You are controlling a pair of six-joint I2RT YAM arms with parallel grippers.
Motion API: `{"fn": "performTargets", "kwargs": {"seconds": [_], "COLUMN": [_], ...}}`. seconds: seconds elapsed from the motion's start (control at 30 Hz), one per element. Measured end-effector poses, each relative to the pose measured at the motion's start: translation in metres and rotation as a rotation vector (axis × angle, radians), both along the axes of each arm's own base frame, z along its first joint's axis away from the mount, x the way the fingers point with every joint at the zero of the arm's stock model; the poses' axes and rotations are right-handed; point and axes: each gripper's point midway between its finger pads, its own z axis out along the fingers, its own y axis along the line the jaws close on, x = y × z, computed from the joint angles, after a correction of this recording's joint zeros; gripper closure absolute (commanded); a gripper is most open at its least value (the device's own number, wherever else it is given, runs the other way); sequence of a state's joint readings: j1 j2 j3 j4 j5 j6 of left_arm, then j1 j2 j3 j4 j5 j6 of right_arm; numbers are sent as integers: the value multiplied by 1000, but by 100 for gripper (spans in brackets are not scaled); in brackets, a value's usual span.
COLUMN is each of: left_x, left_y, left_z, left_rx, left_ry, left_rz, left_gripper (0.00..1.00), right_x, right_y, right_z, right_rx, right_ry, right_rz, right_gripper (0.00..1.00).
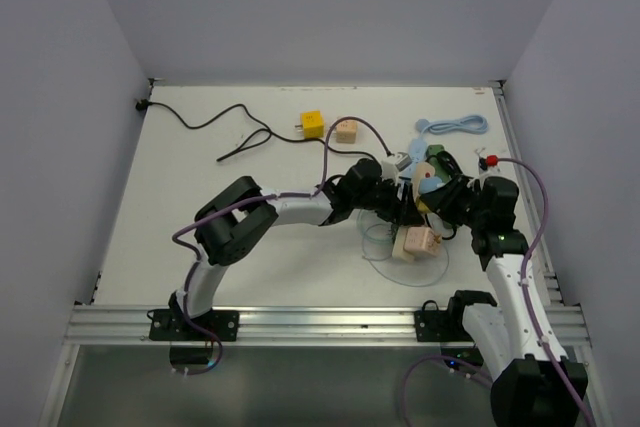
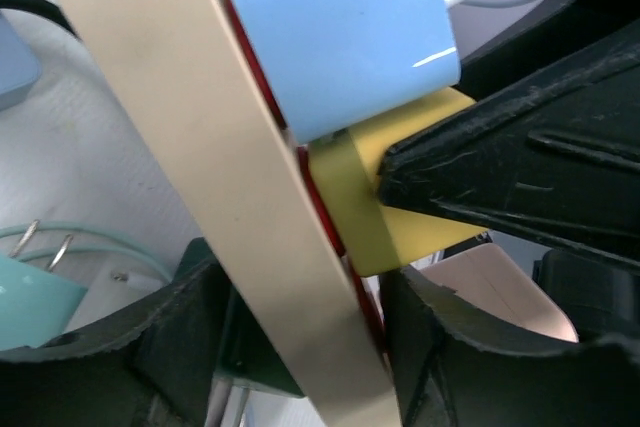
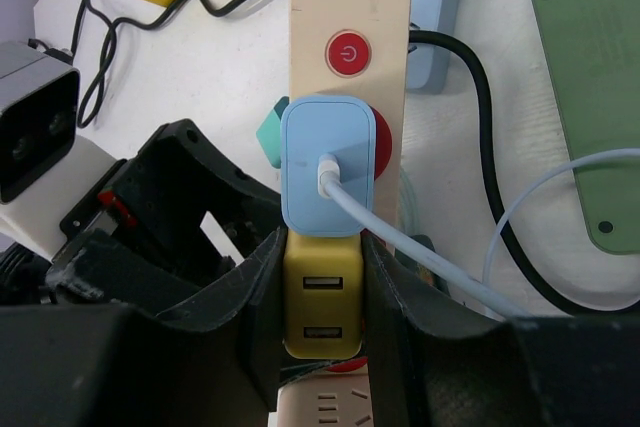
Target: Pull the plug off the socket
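The plugs sit in a beige power strip (image 3: 350, 7) with a red button, not in the green one. A light blue plug (image 3: 325, 162) with a pale cable sits on it, and a yellow USB plug (image 3: 320, 307) right below. My right gripper (image 3: 322, 247) is shut on the yellow plug, one finger on each side. In the left wrist view the beige strip (image 2: 200, 127) runs edge-on between the jaws of my left gripper (image 2: 305, 337), which straddle it closely with a slight gap on one side. From above, both grippers (image 1: 420, 205) meet right of centre.
A green power strip (image 3: 590, 67) lies upside down to the right, a light blue strip (image 3: 430, 17) behind the beige one. At the back lie a yellow cube (image 1: 312, 124), a beige cube (image 1: 345, 131), a black cable (image 1: 215, 122) and a coiled blue cable (image 1: 455, 125).
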State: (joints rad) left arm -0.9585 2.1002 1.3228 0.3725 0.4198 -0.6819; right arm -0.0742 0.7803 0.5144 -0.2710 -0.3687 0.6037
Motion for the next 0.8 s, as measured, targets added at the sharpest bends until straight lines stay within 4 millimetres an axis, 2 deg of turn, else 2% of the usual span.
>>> {"fn": "performTargets", "kwargs": {"seconds": [0.07, 0.1, 0.2, 0.27, 0.43, 0.47, 0.8], "left_x": [-1, -3, -5, -4, -4, -3, -2], "left_y": [-1, -2, -4, -4, -4, -3, -5], "left_z": [0, 1, 4, 4, 4, 4, 3], "left_rx": [-4, -10, -20, -21, -17, -14, 60], "left_ry": [13, 15, 42, 42, 42, 41, 0], "left_rz": [-2, -8, 2, 2, 8, 10, 18], "left_gripper": [45, 53, 66, 72, 97, 100, 100], "right_x": [-1, -1, -1, 0, -1, -1, -5], "right_y": [0, 0, -1, -1, -1, -1, -4], "right_z": [0, 1, 2, 3, 2, 2, 7], "right_rx": [-1, -1, -1, -3, -18, -22, -108], "right_ry": [-4, -5, -10, -15, -20, -22, 14], "right_rz": [0, 0, -2, -3, 10, 15, 29], "right_gripper": [100, 100, 100, 100, 100, 100, 100]}}
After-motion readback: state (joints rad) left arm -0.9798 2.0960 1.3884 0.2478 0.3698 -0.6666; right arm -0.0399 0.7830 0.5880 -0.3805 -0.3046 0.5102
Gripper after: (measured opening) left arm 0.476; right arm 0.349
